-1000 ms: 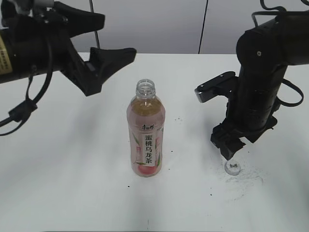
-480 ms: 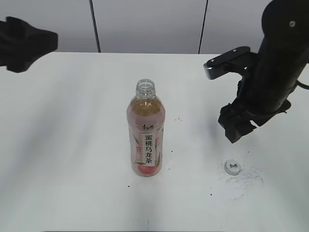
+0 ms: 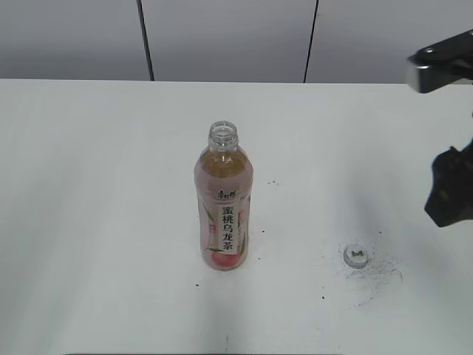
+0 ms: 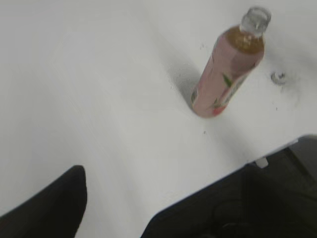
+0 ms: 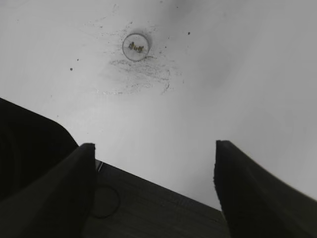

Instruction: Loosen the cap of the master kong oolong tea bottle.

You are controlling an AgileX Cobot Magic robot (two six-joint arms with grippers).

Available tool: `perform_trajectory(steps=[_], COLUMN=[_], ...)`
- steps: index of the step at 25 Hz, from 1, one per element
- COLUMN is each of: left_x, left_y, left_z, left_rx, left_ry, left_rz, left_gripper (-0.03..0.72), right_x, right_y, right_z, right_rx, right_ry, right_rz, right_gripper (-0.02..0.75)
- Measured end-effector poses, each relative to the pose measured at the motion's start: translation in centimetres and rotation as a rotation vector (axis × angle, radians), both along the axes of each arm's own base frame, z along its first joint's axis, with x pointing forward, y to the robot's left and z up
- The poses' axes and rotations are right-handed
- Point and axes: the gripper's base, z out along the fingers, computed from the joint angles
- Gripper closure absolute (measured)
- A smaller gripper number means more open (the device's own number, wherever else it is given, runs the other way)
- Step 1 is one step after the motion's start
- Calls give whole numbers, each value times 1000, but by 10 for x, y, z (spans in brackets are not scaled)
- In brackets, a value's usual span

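Right wrist view: end effector open, empty.

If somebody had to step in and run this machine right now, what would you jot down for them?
Left gripper: open, empty, pulled back from the bottle.
Right gripper: open, empty, raised above the table, away from the cap.
Master kong oolong tea bottle: upright mid-table, mouth open, no cap on it.
Cap: lying on the table to the right of the bottle, among dark scuff marks.
Done: cap is not just loosened but fully off.
Left: nothing on the cap; probably just park the arms.
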Motion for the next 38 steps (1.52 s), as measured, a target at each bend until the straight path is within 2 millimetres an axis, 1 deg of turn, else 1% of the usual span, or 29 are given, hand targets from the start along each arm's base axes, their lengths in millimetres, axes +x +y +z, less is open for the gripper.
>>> perform_trajectory(steps=[4,5,8,10,11,15,18,21,25,27,38], left_x=[-30,-35,-49,-57,-59,-60,-59,-59,-60,-61,-61], left_y=[21,25,30,30,30,29,28,28,27,26,26], left_z=[-6,-8,-20,-26,-28,-28,-27,-27,-28,-28,-27], left_rx=[88,100,91,46,30,-27,-29,-30,-38,-43,-50], left_ry=[31,29,32,21,6,-77,-100,-104,-94,-85,-92], left_rz=[-41,-55,-99,-135,-141,-163,-172,-175,-181,-186,-188], left_gripper=[125,125,125,125,125,125,125,125,125,125,125], right_x=[-36,-45,-76,-97,-111,-149,-173,-191,-203,-205,-205], right_y=[-18,-23,-38,-49,-56,-74,-86,-96,-102,-103,-103], right_z=[11,10,13,13,18,15,9,0,-2,-5,-5], right_rx=[42,48,82,109,143,221,277,323,396,401,405], right_ry=[-62,-65,-105,-141,-194,-309,-403,-486,-618,-627,-634], right_rz=[-22,-29,-55,-64,-65,-66,-64,-62,-56,-55,-55], right_gripper=[183,183,183,183,183,183,183,183,183,183,183])
